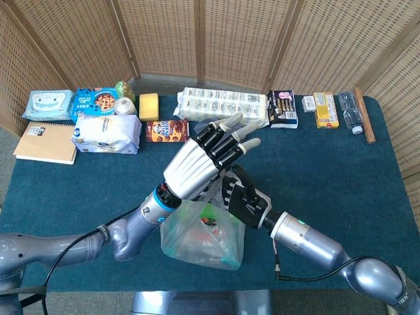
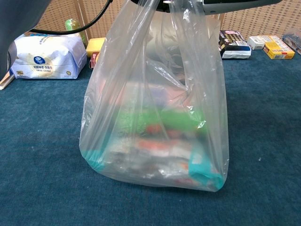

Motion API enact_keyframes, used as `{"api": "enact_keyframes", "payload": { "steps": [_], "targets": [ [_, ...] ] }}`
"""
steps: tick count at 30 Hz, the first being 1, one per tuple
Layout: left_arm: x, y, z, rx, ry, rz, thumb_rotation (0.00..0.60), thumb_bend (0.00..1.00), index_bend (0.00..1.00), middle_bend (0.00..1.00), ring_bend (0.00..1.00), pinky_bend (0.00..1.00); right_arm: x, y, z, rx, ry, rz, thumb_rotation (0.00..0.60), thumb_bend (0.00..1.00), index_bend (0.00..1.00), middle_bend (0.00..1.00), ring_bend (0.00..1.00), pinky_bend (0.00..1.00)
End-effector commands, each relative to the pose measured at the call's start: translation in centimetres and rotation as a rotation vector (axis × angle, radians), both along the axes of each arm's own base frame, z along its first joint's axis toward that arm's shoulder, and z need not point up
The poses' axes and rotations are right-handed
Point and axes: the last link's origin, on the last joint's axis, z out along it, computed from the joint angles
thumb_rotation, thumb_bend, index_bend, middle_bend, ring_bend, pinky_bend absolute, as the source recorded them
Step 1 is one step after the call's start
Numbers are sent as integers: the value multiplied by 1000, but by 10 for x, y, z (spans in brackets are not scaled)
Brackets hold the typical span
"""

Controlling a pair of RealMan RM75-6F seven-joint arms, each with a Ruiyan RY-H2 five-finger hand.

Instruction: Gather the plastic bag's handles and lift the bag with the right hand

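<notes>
A clear plastic bag (image 1: 203,237) with green, orange and teal packets inside stands on the blue table near its front edge. In the chest view the bag (image 2: 155,127) fills the middle and its base rests on the cloth. Its handles (image 2: 162,23) are drawn up taut to the top edge. My dark right hand (image 1: 244,199) grips the handles just above the bag's mouth. My silver left hand (image 1: 202,163) hovers over it with fingers spread and holds nothing. In the chest view parts of both arms show.
Along the table's back stand a tissue pack (image 1: 105,133), a notebook (image 1: 44,142), a cookie box (image 1: 167,130), a long white package (image 1: 223,105), a black box (image 1: 282,108), a yellow box (image 1: 326,109) and a bottle (image 1: 351,111). Wicker screens close the back.
</notes>
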Motion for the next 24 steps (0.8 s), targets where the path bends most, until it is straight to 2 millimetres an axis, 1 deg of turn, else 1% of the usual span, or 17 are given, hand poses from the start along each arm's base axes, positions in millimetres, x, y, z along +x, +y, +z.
{"api": "enact_keyframes", "payload": {
  "steps": [1, 6, 15, 18, 24],
  "targets": [
    [0, 0, 0, -1, -1, 1, 600, 114, 164, 170, 70, 256, 1, 0, 0, 1, -3, 0, 175, 151, 213, 266, 184, 190],
    [0, 1, 2, 4, -3, 8, 600, 113, 162, 170, 69, 255, 0, 2, 1, 4, 0, 1, 173, 153, 229, 288, 226, 218],
    [0, 3, 2, 8, -3, 22, 600, 112, 159, 170, 69, 255, -1, 5, 1, 10, 7, 9, 172, 159, 271, 355, 331, 284],
    [0, 4, 2, 8, -3, 26, 600, 112, 158, 170, 69, 255, -1, 5, 0, 12, 10, 13, 174, 160, 291, 382, 368, 320],
    [-1, 5, 2, 11, -2, 31, 600, 113, 154, 170, 68, 255, -1, 6, -1, 18, 18, 16, 171, 165, 361, 449, 440, 383]
  ]
}}
